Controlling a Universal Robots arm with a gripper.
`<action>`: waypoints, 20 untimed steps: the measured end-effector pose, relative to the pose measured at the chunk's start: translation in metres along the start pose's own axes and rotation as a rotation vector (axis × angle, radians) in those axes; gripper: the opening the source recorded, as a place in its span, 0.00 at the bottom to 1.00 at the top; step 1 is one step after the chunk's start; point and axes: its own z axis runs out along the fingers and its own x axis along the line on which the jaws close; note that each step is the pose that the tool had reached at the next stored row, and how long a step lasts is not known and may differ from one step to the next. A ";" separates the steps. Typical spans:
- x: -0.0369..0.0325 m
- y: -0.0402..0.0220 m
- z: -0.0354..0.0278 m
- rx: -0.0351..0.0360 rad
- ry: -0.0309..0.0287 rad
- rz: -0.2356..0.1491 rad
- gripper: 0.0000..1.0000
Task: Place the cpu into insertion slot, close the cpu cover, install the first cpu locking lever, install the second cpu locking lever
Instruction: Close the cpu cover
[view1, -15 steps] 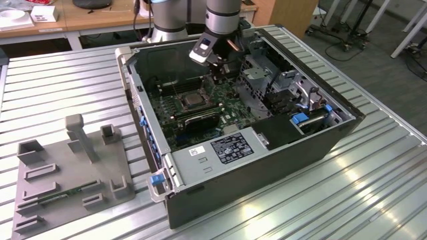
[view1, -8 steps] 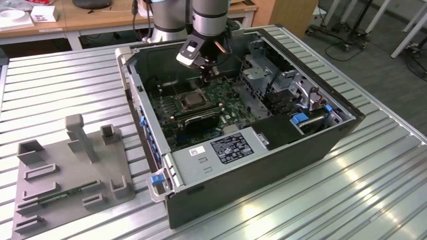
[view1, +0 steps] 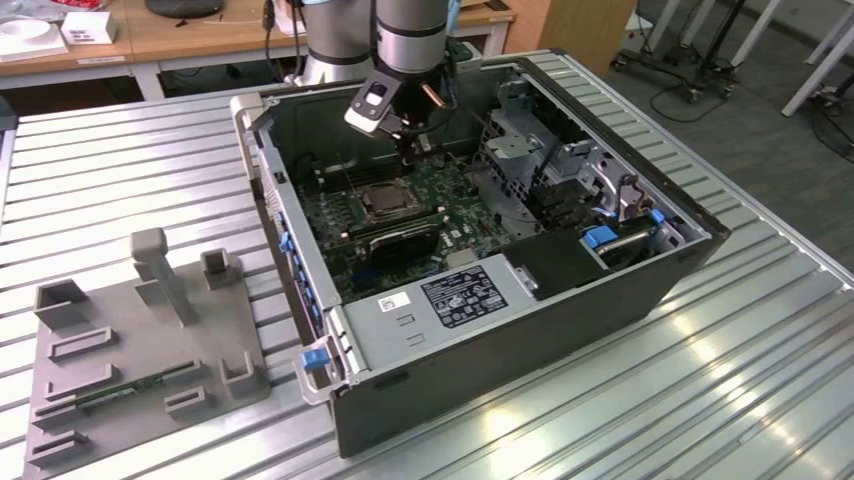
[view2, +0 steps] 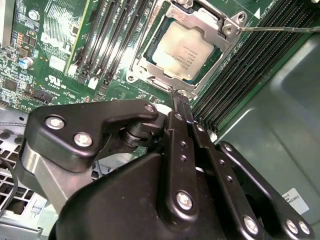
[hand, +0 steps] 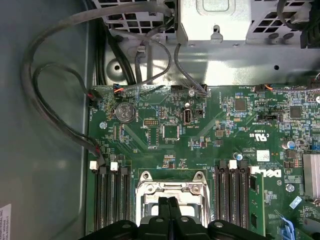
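Tabletop (view1: 747, 330) of metal slats carries an open computer case (view1: 534, 330), its green motherboard (hand: 200, 130) facing up. Over the board hangs the gripper (view2: 176, 96), fingers pressed together and grasping nothing, its tips just beside one edge of the insertion slot (view1: 383, 203). The cpu cover (view2: 214, 21) lies flat on the slot, framing the cpu (view2: 182, 50) seated inside. A thin locking lever (view2: 285, 28) runs beside the cover.

Bright room light; glare on table (view1: 721, 370)
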 end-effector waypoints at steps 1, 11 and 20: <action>0.0000 0.0000 0.0000 0.0000 -0.0001 0.000 0.11; 0.0000 -0.0001 0.0003 0.0221 -0.0011 0.001 0.11; 0.0006 -0.0034 0.0017 0.0229 -0.0021 0.001 0.11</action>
